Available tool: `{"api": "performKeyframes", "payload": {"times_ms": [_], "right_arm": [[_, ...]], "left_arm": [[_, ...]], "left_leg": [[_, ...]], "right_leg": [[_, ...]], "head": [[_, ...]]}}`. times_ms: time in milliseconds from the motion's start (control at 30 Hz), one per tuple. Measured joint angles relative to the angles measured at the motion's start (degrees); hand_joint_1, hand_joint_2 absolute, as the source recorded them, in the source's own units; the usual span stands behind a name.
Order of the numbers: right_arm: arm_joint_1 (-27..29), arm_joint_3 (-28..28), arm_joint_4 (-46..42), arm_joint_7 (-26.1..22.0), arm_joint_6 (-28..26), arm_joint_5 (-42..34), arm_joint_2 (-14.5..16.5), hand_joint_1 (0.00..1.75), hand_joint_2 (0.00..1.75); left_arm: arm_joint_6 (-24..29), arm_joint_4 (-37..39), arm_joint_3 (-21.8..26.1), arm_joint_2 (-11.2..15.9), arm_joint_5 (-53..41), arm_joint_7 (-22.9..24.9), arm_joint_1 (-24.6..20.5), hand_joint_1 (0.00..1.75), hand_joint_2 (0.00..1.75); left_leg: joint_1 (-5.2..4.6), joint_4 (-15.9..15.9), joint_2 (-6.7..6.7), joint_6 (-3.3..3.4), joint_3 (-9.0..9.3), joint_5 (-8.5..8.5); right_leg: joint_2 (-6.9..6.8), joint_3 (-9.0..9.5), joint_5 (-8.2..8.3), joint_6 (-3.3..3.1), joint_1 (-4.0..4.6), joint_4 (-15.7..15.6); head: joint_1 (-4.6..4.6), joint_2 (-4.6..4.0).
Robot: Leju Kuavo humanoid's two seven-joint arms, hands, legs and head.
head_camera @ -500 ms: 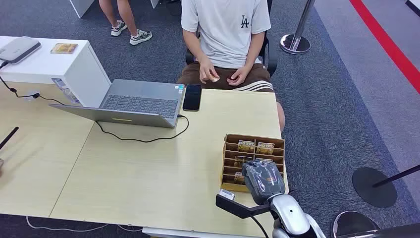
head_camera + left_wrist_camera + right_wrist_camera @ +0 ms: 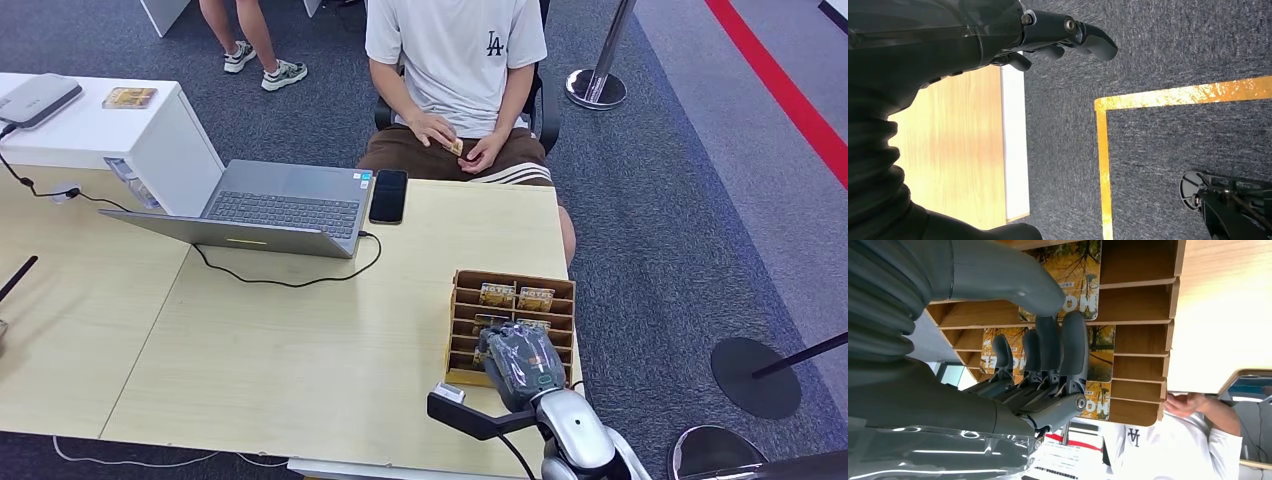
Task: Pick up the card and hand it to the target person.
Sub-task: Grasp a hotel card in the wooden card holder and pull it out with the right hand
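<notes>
Hovering over the rack (image 2: pixel 464 330), the right hand (image 2: pixel 520 362) holds nothing, its fingers (image 2: pixel 1058 347) extended together toward a card (image 2: pixel 1100 357) standing upright in a slot just beyond them; the left hand (image 2: pixel 1048 35) hangs loosely open beside the table.

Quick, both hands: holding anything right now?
Left hand: open, hanging beside the table.
Right hand: fingers over the cards in the wooden rack; holding nothing.
</notes>
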Motion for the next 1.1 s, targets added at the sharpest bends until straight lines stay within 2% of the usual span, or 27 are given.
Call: {"api": "performKeyframes", "payload": {"times_ms": [733,1100], "right_arm": [[0.2,-1.5,-3.4,2.0,-1.1,0.4,-0.2,1.05,1.75],[0.2,-1.5,-2.8,1.1,0.0,0.1,-0.2,1.10,1.75]], "left_arm": [[-0.2,0.0,0.0,0.0,-1.0,-0.4,0.0,0.00,1.75],[-0.2,0.0,0.5,0.0,-1.2,-0.2,0.0,0.00,1.75]], "left_leg": [[0.00,0.0,0.00,0.00,0.02,0.00],[0.00,0.0,0.00,0.00,0.01,0.00]], "right_leg": [[0.02,-0.01,0.00,0.00,0.00,0.0],[0.02,-0.01,0.00,0.00,0.00,0.0]], "head": [[0.01,0.00],[-0.01,0.00]]}}
